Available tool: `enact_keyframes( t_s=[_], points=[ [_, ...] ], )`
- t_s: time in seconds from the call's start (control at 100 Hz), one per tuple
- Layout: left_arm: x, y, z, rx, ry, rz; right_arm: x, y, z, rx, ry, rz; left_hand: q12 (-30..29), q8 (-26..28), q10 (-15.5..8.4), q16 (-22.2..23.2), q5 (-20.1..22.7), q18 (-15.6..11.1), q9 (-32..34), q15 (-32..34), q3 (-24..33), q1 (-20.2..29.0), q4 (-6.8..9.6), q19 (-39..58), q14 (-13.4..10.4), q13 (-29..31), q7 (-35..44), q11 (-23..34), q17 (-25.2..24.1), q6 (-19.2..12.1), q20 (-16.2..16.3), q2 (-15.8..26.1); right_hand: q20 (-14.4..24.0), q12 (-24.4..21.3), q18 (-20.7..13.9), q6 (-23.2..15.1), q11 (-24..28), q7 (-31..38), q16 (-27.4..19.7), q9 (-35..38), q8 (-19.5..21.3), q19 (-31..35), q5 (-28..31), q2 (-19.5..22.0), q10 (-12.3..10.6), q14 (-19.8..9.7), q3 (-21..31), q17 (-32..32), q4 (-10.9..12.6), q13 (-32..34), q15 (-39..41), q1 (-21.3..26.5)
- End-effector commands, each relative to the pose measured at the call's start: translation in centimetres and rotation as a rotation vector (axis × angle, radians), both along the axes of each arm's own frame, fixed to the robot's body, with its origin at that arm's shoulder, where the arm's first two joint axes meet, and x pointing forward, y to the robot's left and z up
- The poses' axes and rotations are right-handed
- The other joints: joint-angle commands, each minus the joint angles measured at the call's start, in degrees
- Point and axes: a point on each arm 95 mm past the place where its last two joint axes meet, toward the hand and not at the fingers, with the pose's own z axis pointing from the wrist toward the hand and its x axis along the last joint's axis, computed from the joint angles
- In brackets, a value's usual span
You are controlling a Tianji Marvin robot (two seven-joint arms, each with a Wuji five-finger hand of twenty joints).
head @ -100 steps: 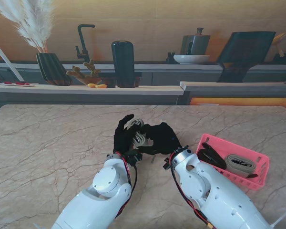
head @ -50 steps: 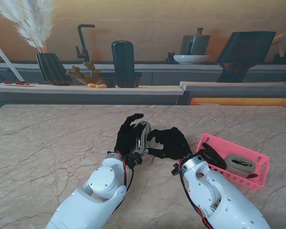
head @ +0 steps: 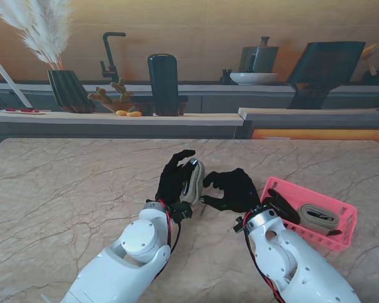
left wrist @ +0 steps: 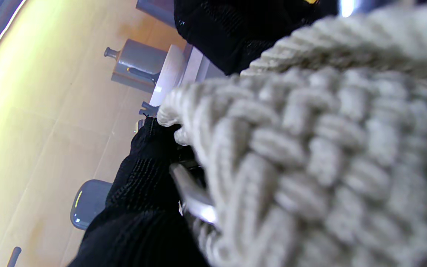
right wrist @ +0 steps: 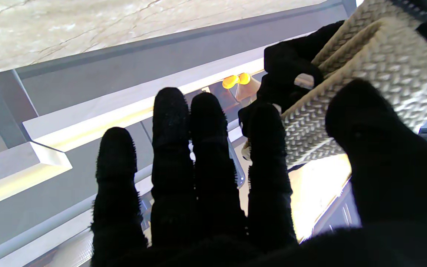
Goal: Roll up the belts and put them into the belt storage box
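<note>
Bare surface (head: 63, 189) wide open on the left and far side. On the right, box (head: 341, 237) blocking, two belts (head: 319, 218) inside.

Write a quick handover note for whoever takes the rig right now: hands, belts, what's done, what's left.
Left robot hand: shut on the rolled woven belt, held above the table.
Right robot hand: beside the roll, thumb and forefinger at it; grip unclear.
Pink box: on the right, holding a black belt and a tan belt.
Done: two belts stored.
Left: finish this roll and put it in the box.
</note>
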Motion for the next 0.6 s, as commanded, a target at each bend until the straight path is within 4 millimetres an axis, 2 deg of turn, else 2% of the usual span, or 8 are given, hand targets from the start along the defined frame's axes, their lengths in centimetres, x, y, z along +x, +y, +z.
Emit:
enact_keyframes(
  t_s=[0.0,0.19,0.22,0.27,0.33,0.38,0.47,0.59],
  points=[
    [-0.3,-0.3,-0.2,-0.005,-0.003,-0.029,0.1,-0.4,0.5,0.013,-0.009,0.008,-0.4,0.0,-7.0,1.2,0.2,-0.7,4.5,4.2,3.7,5.3,2.54,6.3,-3.5,4.3,-1.9,3.3,2.2,-1.8,0.4,3.2,1.4,-0.1,-1.4,-2.3,-0.2,-1.1,0.3,0.1,-0.9,-1.0,-2.7,1.9,-1.4,-2.3,1.0,0.6,-1.2,1.5,-0.3,2.3],
    [-0.5,0.1,-0.5,0.001,-0.027,-0.090,0.2,-1.8,1.5,0.083,0.031,0.027,1.2,0.3,-7.7,1.3,0.2,-1.8,5.3,-0.6,11.8,5.3,1.12,2.0,-4.7,1.6,-4.3,-5.9,-0.6,-2.0,-1.3,-1.0,2.0,-0.4,-3.2,-2.3,-1.6,-4.1,0.2,-1.1,-0.6,-0.8,-6.8,3.6,-1.6,-2.5,2.2,2.9,-1.3,2.1,-1.7,4.5],
    [-0.5,0.1,-0.5,0.003,-0.032,-0.089,0.2,-1.9,1.6,0.097,0.044,0.021,1.2,0.4,-7.9,1.3,0.3,-1.9,5.2,-1.0,12.8,5.3,1.19,1.6,-4.9,1.3,-4.3,-6.5,-0.9,-2.3,-1.4,-1.5,2.1,-0.4,-3.2,-1.5,-1.7,-4.3,0.1,-1.4,-0.7,-0.9,-6.9,4.2,-1.2,-2.1,1.9,3.0,-1.3,2.0,-1.9,4.2],
    [-0.6,0.1,-0.5,0.008,-0.040,-0.087,0.1,-2.0,1.6,0.113,0.067,0.012,1.4,0.6,-8.1,1.3,0.4,-2.0,5.1,-1.3,13.8,5.3,1.15,1.4,-4.9,1.1,-4.2,-6.9,-1.0,-2.4,-1.4,-1.6,2.6,-0.4,-3.0,1.4,-1.9,-7.7,0.3,-2.0,0.5,-1.2,-6.9,6.4,-0.4,-1.5,1.4,2.9,1.4,1.8,-2.3,1.9],
    [-0.7,0.0,-0.4,0.014,-0.050,-0.079,0.1,-2.1,1.4,0.125,0.097,-0.005,1.8,0.8,-8.0,1.5,0.6,-2.0,5.1,-1.3,14.8,5.3,0.93,1.4,-5.0,1.1,-3.9,-7.0,-1.0,-2.5,-1.4,-1.8,3.1,-0.5,-3.1,4.2,-2.0,-10.6,0.3,-2.7,1.8,-1.3,-6.9,10.4,0.6,-0.7,-2.2,2.9,1.7,1.4,-2.5,1.1],
    [-0.8,-0.1,-0.4,0.026,-0.063,-0.071,0.2,-2.1,1.3,0.132,0.112,-0.010,2.2,1.0,-7.8,1.9,0.5,-2.0,5.1,-1.1,15.5,5.3,0.61,1.6,-5.2,1.3,-3.8,-7.2,-0.8,-2.3,-1.2,-2.0,3.4,-0.7,-3.4,4.7,-2.0,-12.1,0.2,-3.0,2.2,-1.2,-7.3,11.4,0.8,-0.7,-3.8,3.0,2.0,1.2,-2.6,2.8],
    [-1.0,-0.2,-0.5,0.066,-0.097,-0.075,0.5,-2.4,1.1,0.112,0.109,-0.010,2.2,1.2,-8.0,2.4,0.3,-2.6,5.3,-0.7,16.2,5.3,0.19,2.1,-5.7,1.8,-3.4,-7.6,0.0,-2.4,-1.0,-2.3,3.5,-0.9,-4.1,3.7,-2.6,-13.7,-0.1,-4.5,2.3,-1.0,-10.8,10.3,0.2,-1.6,-2.7,3.7,2.3,0.7,-3.3,5.5],
    [-1.1,0.0,-0.8,0.096,-0.119,-0.127,1.0,-3.1,1.1,0.077,0.145,0.051,1.1,1.0,-7.8,2.9,0.4,-3.1,6.2,-0.5,15.5,5.3,0.13,2.7,-5.9,2.8,-3.6,-8.6,1.1,-2.5,-0.7,-2.7,3.2,-2.2,-5.1,1.2,-6.2,-16.8,-1.7,-10.6,2.2,-2.5,-18.6,4.1,-0.6,-2.4,0.8,3.5,0.8,-1.9,-7.1,2.2]
  ],
)
